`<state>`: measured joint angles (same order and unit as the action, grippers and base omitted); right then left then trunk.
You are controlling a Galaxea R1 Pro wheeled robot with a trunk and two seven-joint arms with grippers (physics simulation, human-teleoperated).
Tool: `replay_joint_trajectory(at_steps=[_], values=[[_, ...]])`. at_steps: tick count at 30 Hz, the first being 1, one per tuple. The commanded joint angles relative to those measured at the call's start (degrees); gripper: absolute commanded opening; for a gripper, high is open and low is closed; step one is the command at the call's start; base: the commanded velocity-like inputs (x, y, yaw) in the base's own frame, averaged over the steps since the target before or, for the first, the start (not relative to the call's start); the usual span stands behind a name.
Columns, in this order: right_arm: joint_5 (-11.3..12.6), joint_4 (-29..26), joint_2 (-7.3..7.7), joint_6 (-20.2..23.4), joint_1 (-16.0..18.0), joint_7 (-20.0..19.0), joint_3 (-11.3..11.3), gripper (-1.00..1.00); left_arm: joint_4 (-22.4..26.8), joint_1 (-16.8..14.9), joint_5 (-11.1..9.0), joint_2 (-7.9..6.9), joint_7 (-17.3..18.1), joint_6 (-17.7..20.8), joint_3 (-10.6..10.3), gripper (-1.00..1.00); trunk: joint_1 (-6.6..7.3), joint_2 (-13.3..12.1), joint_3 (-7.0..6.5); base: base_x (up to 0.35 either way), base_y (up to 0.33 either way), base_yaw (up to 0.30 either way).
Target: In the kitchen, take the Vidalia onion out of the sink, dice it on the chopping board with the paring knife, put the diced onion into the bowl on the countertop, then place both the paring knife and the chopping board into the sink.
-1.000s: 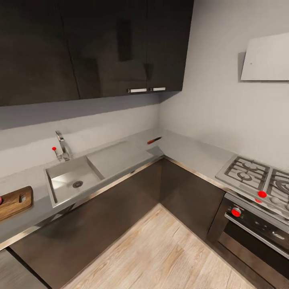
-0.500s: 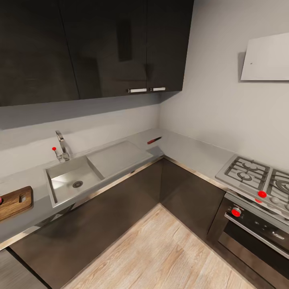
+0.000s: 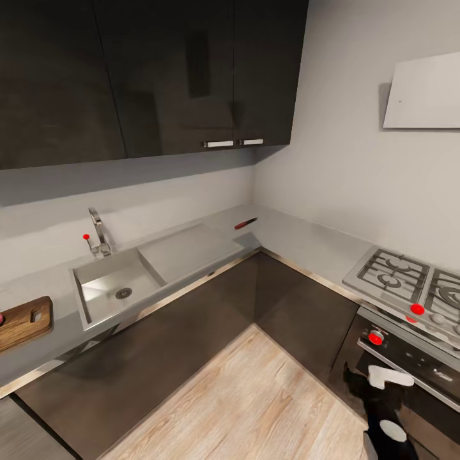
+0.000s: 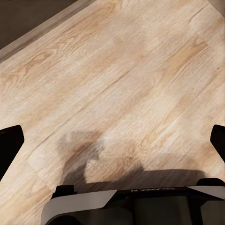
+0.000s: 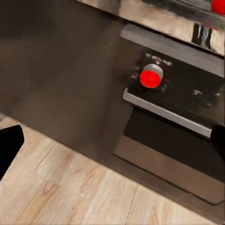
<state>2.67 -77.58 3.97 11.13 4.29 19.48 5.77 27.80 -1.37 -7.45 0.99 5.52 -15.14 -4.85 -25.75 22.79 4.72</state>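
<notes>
The Vidalia onion [image 3: 1,317] shows as a pinkish sliver at the far left edge of the head view, apparently resting on the chopping board [image 3: 24,321], which lies flat on the countertop [image 3: 57,284] far to the left of the right gripper [image 3: 382,381]. To the right of the board comes the sink [image 3: 108,285], whose basin looks bare, with its tap behind it and the flat drainboard alongside. Further right, in the worktop's corner, lies the paring knife [image 3: 245,223], red handle toward the sink side, well apart from both the board and that gripper. The stove [image 3: 409,281] stands at the right, just beyond the right arm.

In the right wrist view the right gripper's fingertips [image 5: 9,143] sit at opposite edges, spread wide with nothing between them, facing the oven front [image 5: 173,117]. The left gripper [image 4: 112,140] is likewise wide apart, pointing at the wooden floor [image 4: 117,70].

The knife should be light, stiff and thin; lying flat, it likely wants a pinch across the red handle, not the blade. The onion is probably light, round and apt to roll, so a centred grasp across its middle seems safest.
</notes>
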Motion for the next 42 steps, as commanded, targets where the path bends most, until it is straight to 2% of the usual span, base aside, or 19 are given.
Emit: replay_joint_trajectory(at_steps=[1, 2, 4, 5, 6, 7, 8, 9, 11, 12, 13, 15, 17, 19, 20, 21, 23, 30, 42], values=[[-0.02, -0.47, -0.07, 3.10, 4.00, 0.57, -0.50, 1.00, -0.03, -0.04, -0.61, -0.03, 0.19, -0.15, -0.16, 1.00, -0.03, 0.13, 0.14, 0.000, 0.000, 0.000], [-0.15, -0.59, -0.11, 4.47, 5.93, 0.71, -0.79, 1.00, -0.03, -0.04, -0.62, -0.03, 0.19, -0.15, -0.16, 1.00, -0.03, 0.13, 0.14, 0.000, 0.000, 0.000], [-0.39, -0.71, -0.23, 9.01, 11.86, 1.13, -2.01, 1.00, -0.03, -0.04, -0.63, -0.03, 0.19, -0.15, -0.16, 1.00, -0.03, 0.13, 0.14, 0.000, 0.000, 0.000], [-0.48, -0.66, -0.31, 12.41, 15.84, 1.50, -3.07, 1.00, -0.03, -0.04, -0.63, -0.03, 0.19, -0.15, -0.16, 1.00, -0.03, 0.13, 0.14, 0.000, 0.000, 0.000], [-0.52, -0.62, -0.41, 14.13, 17.81, 1.72, -3.68, 1.00, -0.03, -0.04, -0.63, -0.03, 0.19, -0.15, -0.16, 1.00, -0.03, 0.13, 0.14, 0.000, 0.000, 0.000], [-0.58, -0.56, -0.87, 17.44, 21.64, 2.30, -4.98, 1.00, -0.03, -0.04, -0.63, -0.01, 0.19, -0.15, -0.16, 1.00, -0.03, 0.13, 0.14, 0.000, 0.000, 0.000], [-0.64, -0.46, -1.66, 20.40, 25.35, 3.01, -6.22, 1.00, -0.03, -0.04, -0.64, 0.02, 0.19, -0.15, -0.16, 1.00, -0.03, 0.13, 0.14, 0.000, 0.000, 0.000], [-0.67, -0.34, -2.16, 21.68, 27.17, 3.42, -6.76, 1.00, -0.03, -0.04, -0.64, 0.02, 0.19, -0.15, -0.16, 1.00, -0.03, 0.13, 0.14, 0.000, 0.000, 0.000], [-0.76, 1.39, -4.60, 25.47, 34.57, 5.61, -8.15, 1.00, -0.03, -0.04, -0.62, 0.20, 0.19, -0.15, -0.16, 1.00, -0.03, 0.13, 0.14, 0.000, 0.000, 0.000], [-0.77, 2.28, -5.23, 26.11, 36.51, 6.28, -8.34, 1.00, -0.03, -0.04, -0.61, 0.26, 0.19, -0.15, -0.16, 1.00, -0.03, 0.13, 0.14, 0.000, 0.000, 0.000], [-0.79, 4.73, -6.38, 27.12, 40.61, 7.73, -8.63, 1.00, -0.03, -0.04, -0.60, 0.33, 0.19, -0.15, -0.16, 1.00, -0.03, 0.13, 0.14, 0.000, 0.000, 0.000], [-0.80, 8.17, -7.37, 27.81, 45.02, 9.08, -8.80, 1.00, -0.03, -0.04, -0.58, 0.47, 0.19, -0.11, -0.16, 1.00, -0.03, 0.13, 0.14, 0.003, 0.000, 0.000], [-0.74, 17.70, -8.66, 28.37, 54.46, 10.73, -8.98, 1.00, -0.03, -0.05, -0.56, 0.58, 0.19, -0.08, -0.16, 1.00, -0.03, 0.13, 0.14, 0.062, -0.027, 0.000], [-0.53, 27.29, -9.31, 28.34, 63.17, 11.42, -9.06, 1.00, -0.03, -0.04, -0.56, 0.64, 0.19, -0.07, -0.16, 1.00, -0.03, 0.13, 0.14, 0.154, -0.117, 0.000], [-0.45, 30.33, -9.60, 28.13, 66.19, 11.59, -9.07, 1.00, -0.03, -0.04, -0.55, 0.65, 0.19, -0.07, -0.16, 1.00, -0.03, 0.13, 0.14, 0.196, -0.159, 0.000], [-0.40, 33.47, -10.75, 27.53, 69.22, 11.77, -9.15, 1.00, -0.03, -0.04, -0.55, 0.67, 0.19, -0.06, -0.16, 1.00, -0.03, 0.13, 0.14, 0.221, -0.187, 0.000], [-0.39, 34.94, -12.12, 27.15, 70.56, 11.76, -9.29, 1.00, -0.03, -0.04, -0.55, 0.67, 0.19, -0.06, -0.16, 1.00, -0.03, 0.13, 0.14, 0.232, -0.200, 0.000], [-0.23, 35.98, -13.61, 27.05, 71.18, 12.04, -9.41, 1.00, -0.03, -0.05, -0.55, 0.68, 0.19, 0.02, -0.16, 1.00, -0.03, 0.13, 0.14, 0.256, -0.198, 0.000], [-0.21, 36.44, -13.97, 27.01, 71.21, 12.07, -9.37, 1.00, -0.03, -0.05, -0.55, 0.68, 0.19, 0.02, -0.16, 1.00, -0.03, 0.13, 0.16, 0.300, -0.124, 0.169]])
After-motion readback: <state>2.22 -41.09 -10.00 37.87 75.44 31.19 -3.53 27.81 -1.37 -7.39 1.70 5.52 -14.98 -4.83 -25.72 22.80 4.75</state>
